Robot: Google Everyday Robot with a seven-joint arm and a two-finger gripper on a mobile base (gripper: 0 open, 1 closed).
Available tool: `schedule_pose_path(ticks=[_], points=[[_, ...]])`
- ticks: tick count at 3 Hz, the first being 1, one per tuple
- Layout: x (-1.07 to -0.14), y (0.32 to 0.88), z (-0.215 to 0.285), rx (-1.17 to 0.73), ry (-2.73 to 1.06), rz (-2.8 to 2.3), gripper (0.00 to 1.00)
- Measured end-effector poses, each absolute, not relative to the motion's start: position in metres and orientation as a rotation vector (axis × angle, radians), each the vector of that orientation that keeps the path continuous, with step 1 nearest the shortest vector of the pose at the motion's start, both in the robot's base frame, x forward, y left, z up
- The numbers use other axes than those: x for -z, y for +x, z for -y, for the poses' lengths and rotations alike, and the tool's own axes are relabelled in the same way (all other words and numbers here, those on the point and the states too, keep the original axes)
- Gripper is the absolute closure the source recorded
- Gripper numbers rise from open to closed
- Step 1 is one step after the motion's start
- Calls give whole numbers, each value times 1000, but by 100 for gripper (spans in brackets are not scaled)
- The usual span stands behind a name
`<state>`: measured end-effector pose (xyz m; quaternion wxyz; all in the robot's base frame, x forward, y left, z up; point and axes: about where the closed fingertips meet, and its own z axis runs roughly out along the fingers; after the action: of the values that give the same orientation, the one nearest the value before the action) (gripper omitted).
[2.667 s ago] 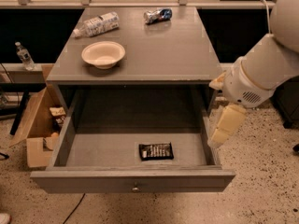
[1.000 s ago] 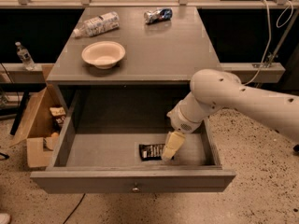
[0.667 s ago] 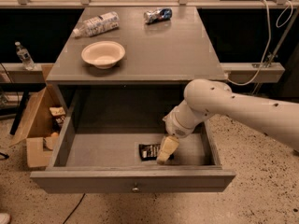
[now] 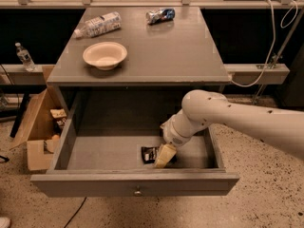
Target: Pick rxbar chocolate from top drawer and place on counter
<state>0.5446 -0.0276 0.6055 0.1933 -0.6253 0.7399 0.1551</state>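
The top drawer [image 4: 133, 184] is pulled open, its round knob at the front centre. The rxbar chocolate [image 4: 149, 154], a dark flat wrapper, lies on the drawer floor near the front, right of centre. My gripper [image 4: 164, 157] reaches down into the drawer from the right and sits on the bar's right end, covering about half of it. The grey counter [image 4: 156, 51] lies above the drawer.
On the counter stand a white bowl [image 4: 105, 55], a lying plastic bottle [image 4: 98, 24] and a crushed blue-silver can [image 4: 160, 15]. An open cardboard box [image 4: 42, 127] sits on the floor left of the cabinet. A cable [image 4: 266, 56] hangs at the right.
My arm has swung in from the right of the cabinet and lowered into the drawer. The gripper has moved down and left onto the bar. The bar has not moved.
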Motion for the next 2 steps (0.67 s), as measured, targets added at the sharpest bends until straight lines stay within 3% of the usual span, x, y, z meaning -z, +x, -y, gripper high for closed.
schedule_pose_path(ticks=[1,2], points=[[-596,540,27,-465,-1739,-2073,21],[-593,538,33,-479,-1725,-2075,54]])
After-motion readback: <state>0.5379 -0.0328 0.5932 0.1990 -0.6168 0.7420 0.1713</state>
